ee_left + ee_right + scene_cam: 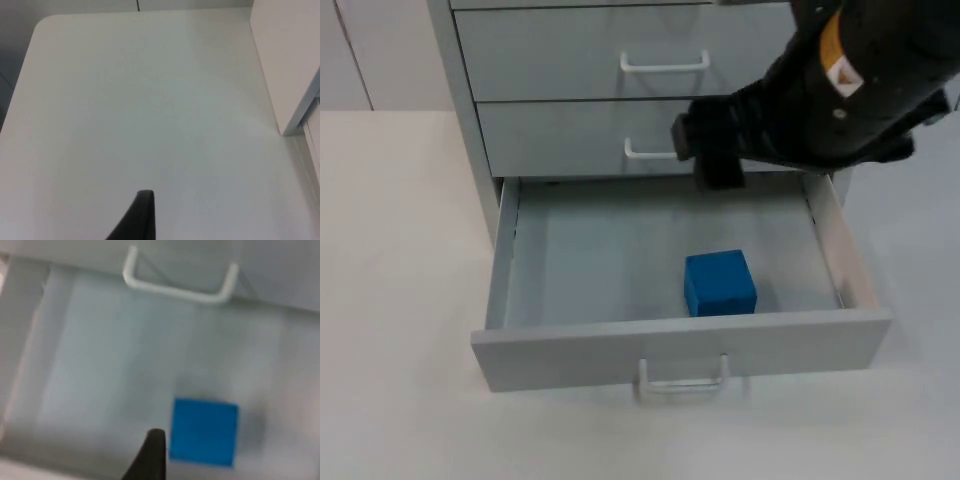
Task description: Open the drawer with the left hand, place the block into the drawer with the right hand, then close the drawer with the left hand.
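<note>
The right claw (720, 165) hangs above the back edge of the open drawer (520, 270), in front of the closed drawer face above it. Whether its fingers are spread or pressed together I cannot tell: the top view shows just a dark block at the end of the arm, and the right wrist view shows one black fingertip (150, 455) alone. It holds nothing that can be seen.

Below and forward of the right claw, the blue block (719, 284) sits flat on the drawer floor, apart from the claw, near the front wall and somewhat toward the drawer's right side. In the right wrist view the block (204, 431) lies just beside the fingertip, not touching it, with a white handle (180, 282) of the closed drawer beyond it.

The drawer is the lowest of the grey cabinet (470, 120) and is pulled well out over the white surface (390, 250); its own handle (682, 378) is on the front panel.

The left claw (140, 217) waits over bare surface (140, 110), beside the cabinet's side (285, 65); one dark fingertip is seen, so its state cannot be told
</note>
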### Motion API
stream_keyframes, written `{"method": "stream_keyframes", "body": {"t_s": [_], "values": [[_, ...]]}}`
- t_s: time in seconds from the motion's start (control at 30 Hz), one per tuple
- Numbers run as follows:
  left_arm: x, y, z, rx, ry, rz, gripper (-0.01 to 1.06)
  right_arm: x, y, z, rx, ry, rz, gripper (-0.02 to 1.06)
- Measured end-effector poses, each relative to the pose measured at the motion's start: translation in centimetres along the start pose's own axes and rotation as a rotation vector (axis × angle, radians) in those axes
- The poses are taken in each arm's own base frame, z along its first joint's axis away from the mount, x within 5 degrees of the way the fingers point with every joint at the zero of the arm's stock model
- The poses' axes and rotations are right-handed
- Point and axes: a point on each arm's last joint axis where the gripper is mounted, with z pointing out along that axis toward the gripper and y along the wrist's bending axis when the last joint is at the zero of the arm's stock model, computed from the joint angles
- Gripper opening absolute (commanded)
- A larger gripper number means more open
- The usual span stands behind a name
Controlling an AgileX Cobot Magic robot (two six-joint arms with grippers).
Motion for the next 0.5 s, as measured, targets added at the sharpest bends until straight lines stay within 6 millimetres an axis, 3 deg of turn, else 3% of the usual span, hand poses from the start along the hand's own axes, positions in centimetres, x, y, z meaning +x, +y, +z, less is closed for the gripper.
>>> {"method": "stream_keyframes", "body": {"t_s": [0.27, 0.5], "values": [[0.0, 0.0, 0.0, 0.0, 0.0, 0.0, 1.05, 1.1, -0.8, -2.2, -0.001, 0.122, -0.093, 0.84], [0.0, 0.0, 0.0, 0.0, 0.0, 0.0, 1.05, 4.0, -2.0, -3.1, -0.008, 0.195, -0.151, 0.84]]}}
